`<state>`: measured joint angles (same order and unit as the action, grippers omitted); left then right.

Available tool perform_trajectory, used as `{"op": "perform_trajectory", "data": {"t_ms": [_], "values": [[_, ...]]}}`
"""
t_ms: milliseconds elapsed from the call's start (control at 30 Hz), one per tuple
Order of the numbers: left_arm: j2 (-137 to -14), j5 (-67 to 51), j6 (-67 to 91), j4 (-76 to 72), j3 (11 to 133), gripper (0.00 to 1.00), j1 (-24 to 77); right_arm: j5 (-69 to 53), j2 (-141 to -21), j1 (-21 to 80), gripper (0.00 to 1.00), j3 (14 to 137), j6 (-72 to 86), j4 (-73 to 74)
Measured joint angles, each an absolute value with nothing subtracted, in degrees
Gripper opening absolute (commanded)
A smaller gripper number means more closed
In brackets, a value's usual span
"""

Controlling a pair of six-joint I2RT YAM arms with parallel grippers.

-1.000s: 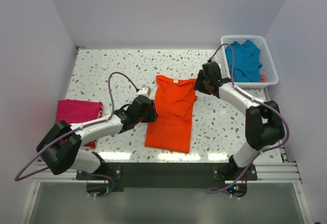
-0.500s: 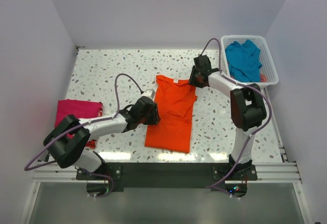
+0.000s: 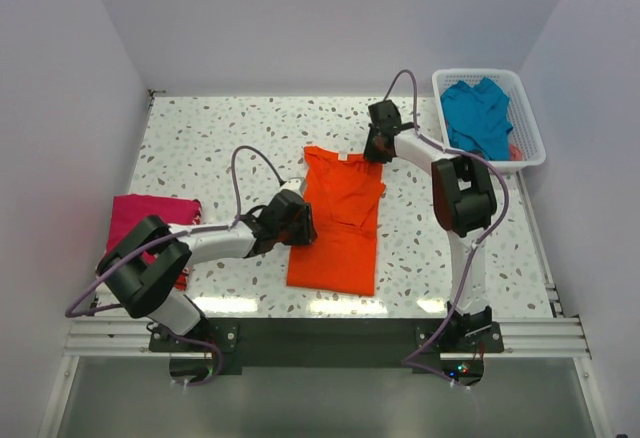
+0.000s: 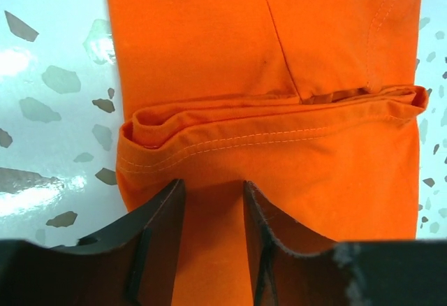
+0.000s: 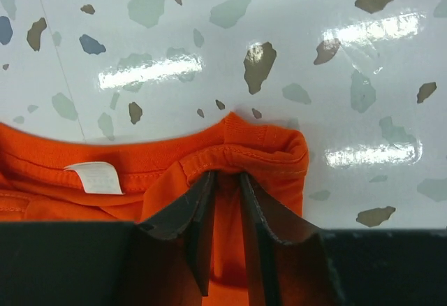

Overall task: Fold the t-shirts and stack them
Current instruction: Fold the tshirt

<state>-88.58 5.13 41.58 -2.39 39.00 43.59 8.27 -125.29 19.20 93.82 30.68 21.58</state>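
The orange t-shirt (image 3: 338,220) lies mid-table, folded into a long strip with its collar at the far end. My left gripper (image 3: 300,222) sits on its left edge; in the left wrist view the gripper (image 4: 213,184) has its jaws apart over flat cloth, with a bunched fold (image 4: 265,128) just ahead of the tips. My right gripper (image 3: 376,152) is at the far right collar corner, and in the right wrist view the gripper (image 5: 227,175) is shut on that orange cloth (image 5: 269,149). The magenta t-shirt (image 3: 150,220) lies folded at the left. The teal t-shirt (image 3: 478,118) lies in the basket.
The white lattice basket (image 3: 530,154) stands at the far right corner of the table, with a bit of red cloth (image 3: 515,150) under the teal one. The walls close in on three sides. The white collar label (image 5: 94,177) shows left of my right fingers.
My right gripper has moved left and away from the arm bases to the shirt's collar corner and closed on it. My left gripper has edged right onto the shirt's left edge, nudging the cloth slightly.
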Motion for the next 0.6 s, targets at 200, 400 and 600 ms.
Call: {"op": "perform_trajectory", "data": {"t_ms": [200,400,600], "values": [[-88.6,4.2,42.0,-2.3,39.9,0.52,43.2,8.1,-127.5,19.2,0.48,98.1,29.6,23.4],[-85.7,3.4,41.5,-0.4,41.3,0.63,40.1,8.3,-126.3,19.2,0.8,98.7,27.8,25.0],[-76.5,3.4,41.4,5.1,40.6,0.67,39.4,7.3,-112.9,19.0,0.81,89.5,27.7,27.1]]}}
